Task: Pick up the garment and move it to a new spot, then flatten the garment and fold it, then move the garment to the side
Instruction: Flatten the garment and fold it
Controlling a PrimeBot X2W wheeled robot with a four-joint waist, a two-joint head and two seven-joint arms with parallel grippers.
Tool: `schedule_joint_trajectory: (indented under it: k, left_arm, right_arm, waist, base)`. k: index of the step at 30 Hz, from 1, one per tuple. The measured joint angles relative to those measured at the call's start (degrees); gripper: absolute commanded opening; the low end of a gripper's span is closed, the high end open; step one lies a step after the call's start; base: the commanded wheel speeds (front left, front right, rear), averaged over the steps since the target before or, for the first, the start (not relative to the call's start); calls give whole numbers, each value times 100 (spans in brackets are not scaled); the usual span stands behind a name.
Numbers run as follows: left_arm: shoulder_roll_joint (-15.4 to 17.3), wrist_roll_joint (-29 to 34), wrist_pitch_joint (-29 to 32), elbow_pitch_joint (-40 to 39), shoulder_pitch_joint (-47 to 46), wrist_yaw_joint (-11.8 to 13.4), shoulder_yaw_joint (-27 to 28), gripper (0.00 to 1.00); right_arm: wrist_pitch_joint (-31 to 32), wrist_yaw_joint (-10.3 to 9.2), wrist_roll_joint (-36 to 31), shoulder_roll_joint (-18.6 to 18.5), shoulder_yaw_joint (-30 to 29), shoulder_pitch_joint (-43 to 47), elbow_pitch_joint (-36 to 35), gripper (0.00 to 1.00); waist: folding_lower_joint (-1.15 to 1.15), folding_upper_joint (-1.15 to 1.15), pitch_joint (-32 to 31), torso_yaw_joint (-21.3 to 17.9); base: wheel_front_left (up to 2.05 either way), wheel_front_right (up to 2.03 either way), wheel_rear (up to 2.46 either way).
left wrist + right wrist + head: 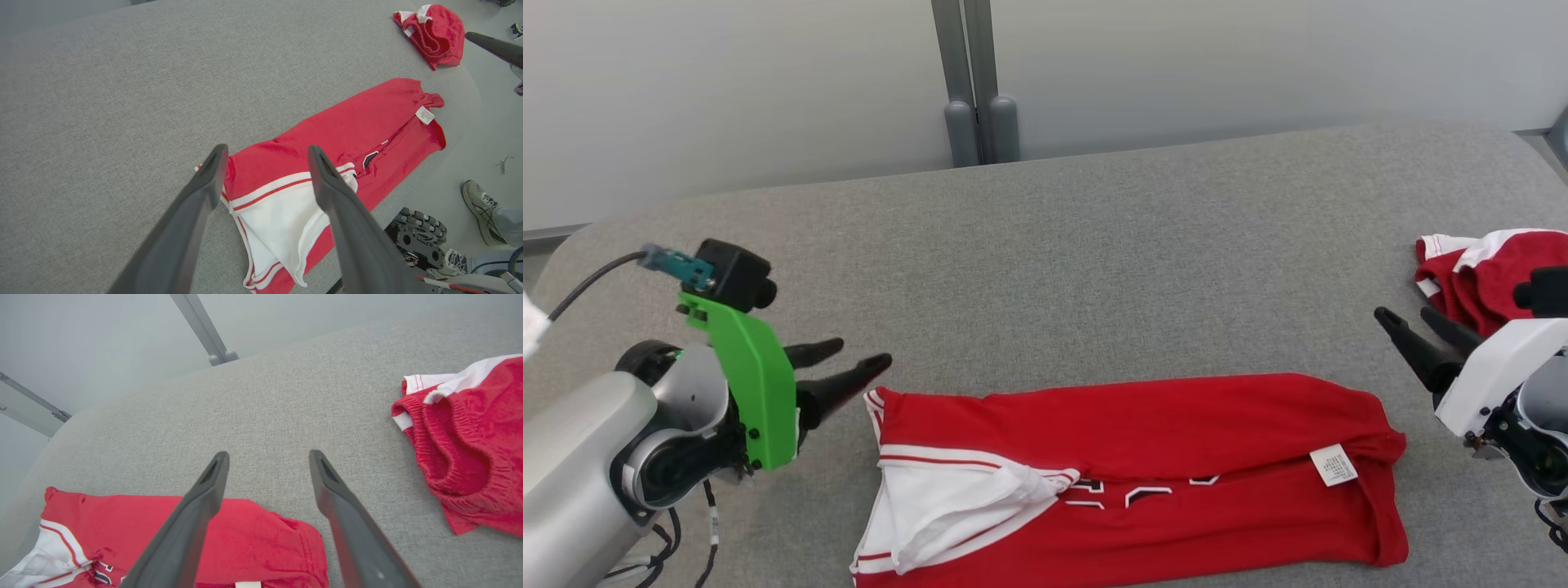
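The garment (1143, 465), a red jersey with white trim and a small white label, lies folded lengthwise near the front edge of the grey table (1094, 269). It also shows in the left wrist view (327, 143) and the right wrist view (204, 535). My left gripper (854, 359) stands open just off the garment's left end, with nothing between its fingers (196, 204). Off the garment's right end my right gripper (1409, 320) hovers open and empty, its fingers (204, 498) pointing over the table.
A second red and white garment (1478, 273) lies bunched at the table's right edge, behind my right gripper. A grey post (972, 82) stands behind the table. A person's shoe (480, 208) is on the floor beside the table.
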Motion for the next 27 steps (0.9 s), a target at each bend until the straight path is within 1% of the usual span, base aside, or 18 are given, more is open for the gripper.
schedule_joint_trajectory:
  k: [3,5,7,9,11,13,15,17,19,20,23,27]
  left_arm:
    - [138,303,-810,-92,163,207,233,100]
    - [229,495,-1441,-180,281,442,423,100]
    - [279,759,-2148,-250,422,726,622,100]
    - [344,1054,-2795,-323,644,1071,738,100]
    - [387,1234,-3345,-397,918,1426,824,100]
    - [387,1327,-3720,-494,1228,1790,977,100]
    - [346,1404,-3865,-613,1504,2094,1221,100]
    - [196,1543,-3891,-727,1804,2359,1603,100]
    - [-125,1940,-3911,-927,2225,2594,2291,100]
    - [-281,2100,-3913,-989,2423,2636,2582,100]
    - [-853,2719,-3917,-1093,3309,2660,3293,100]
    - [-1559,3386,-3917,-1137,3995,2470,4034,100]
  right_arm:
    - [-592,0,-237,-2,-291,199,-297,100]
    - [-1073,0,-502,75,-533,324,-425,100]
    - [-1429,0,-770,219,-714,449,-506,100]
    - [-1761,0,-954,487,-914,648,-592,100]
    - [-1938,0,-1237,694,-1098,830,-626,100]
    - [-2073,0,-1526,924,-1374,1005,-662,100]
    - [-2127,-1,-1761,1151,-1606,1178,-711,100]
    - [-2170,0,-2026,1378,-1849,1330,-787,100]
    - [-2180,0,-2275,1588,-2104,1474,-906,100]
    - [-2182,0,-2363,1663,-2194,1529,-957,100]
    - [-2196,0,-2681,1918,-2397,1725,-1049,100]
    - [-2197,0,-2911,2064,-2484,1851,-1050,100]
  waist:
    - [0,0,-22,12]
    - [0,0,-20,20]
    - [0,0,-23,28]
    - [0,0,-25,36]
    - [0,0,-14,45]
    - [0,0,1,63]
    - [0,0,27,80]
    - [0,0,48,107]
    - [0,0,71,141]
    - [0,0,82,152]
    - [0,0,115,178]
    - [0,0,120,194]
  base:
    - [0,0,0]
    - [0,0,0]
    - [0,0,0]
    - [0,0,0]
    - [0,0,0]
    - [0,0,0]
    - [0,0,0]
    - [0,0,0]
    - [0,0,0]
    - [0,0,0]
    - [0,0,0]
    - [0,0,0]
